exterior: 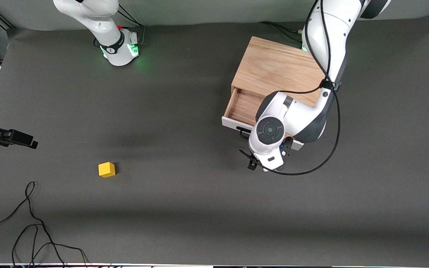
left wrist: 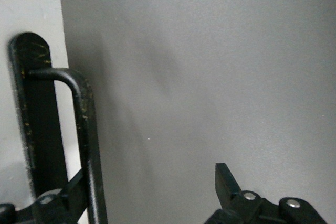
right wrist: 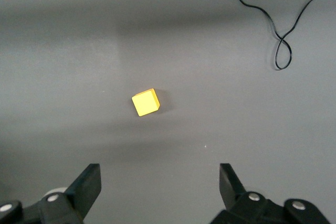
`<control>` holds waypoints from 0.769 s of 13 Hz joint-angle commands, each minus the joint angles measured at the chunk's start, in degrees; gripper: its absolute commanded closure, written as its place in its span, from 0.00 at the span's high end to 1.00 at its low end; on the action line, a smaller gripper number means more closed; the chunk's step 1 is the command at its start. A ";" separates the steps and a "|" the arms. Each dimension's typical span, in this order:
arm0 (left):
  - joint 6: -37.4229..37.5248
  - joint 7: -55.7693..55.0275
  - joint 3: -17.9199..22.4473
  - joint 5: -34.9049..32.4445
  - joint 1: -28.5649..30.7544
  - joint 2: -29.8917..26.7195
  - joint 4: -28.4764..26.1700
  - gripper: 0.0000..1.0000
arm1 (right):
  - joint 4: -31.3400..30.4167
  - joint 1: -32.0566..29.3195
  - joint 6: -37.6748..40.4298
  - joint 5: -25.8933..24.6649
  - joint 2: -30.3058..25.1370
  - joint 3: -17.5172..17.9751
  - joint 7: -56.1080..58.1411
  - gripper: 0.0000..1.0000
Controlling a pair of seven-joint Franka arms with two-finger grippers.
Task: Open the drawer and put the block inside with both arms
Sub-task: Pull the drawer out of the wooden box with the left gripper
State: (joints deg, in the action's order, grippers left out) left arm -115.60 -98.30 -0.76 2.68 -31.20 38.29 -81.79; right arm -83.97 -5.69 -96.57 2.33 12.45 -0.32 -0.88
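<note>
Dark grey matte table covering [exterior: 184, 208] and thin black loose cable [exterior: 32, 223]

The grey covering spreads across the whole work surface (smooth, with soft shadow bands running along it); the black cable lies on it in loose loops at the edge nearest the front camera, toward the right arm's end, and the right wrist view shows the same cable [right wrist: 278, 30] curling into a small loop on the covering

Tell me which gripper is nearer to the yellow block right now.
Right. The right gripper hangs open over the mat with the block below it. The left gripper is at the drawer handle, toward the left arm's end.
</note>
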 commanded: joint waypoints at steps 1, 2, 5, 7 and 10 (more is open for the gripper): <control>-3.23 0.47 0.32 -0.75 -0.18 2.23 3.83 1.00 | 1.26 -0.29 0.16 0.75 0.56 0.15 0.26 1.00; -3.31 0.39 0.32 -0.75 -0.18 2.58 4.35 1.00 | 1.26 -0.29 0.16 0.66 0.56 0.15 0.26 1.00; -3.40 0.21 0.32 -0.75 -0.27 4.16 6.73 1.00 | 1.26 -0.29 0.16 0.66 0.56 0.06 0.26 1.00; -3.40 0.21 0.32 -0.75 -0.27 4.69 7.26 1.00 | 1.35 -0.29 0.16 0.66 0.56 0.15 0.26 1.00; -4.10 0.03 0.32 -1.89 -0.27 5.39 7.26 1.00 | 1.35 -0.29 0.16 0.75 0.56 0.15 0.26 1.00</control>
State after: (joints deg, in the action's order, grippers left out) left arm -116.55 -97.77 -0.74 2.27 -31.20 40.71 -77.71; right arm -83.96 -5.69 -96.57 2.33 12.45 -0.32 -0.88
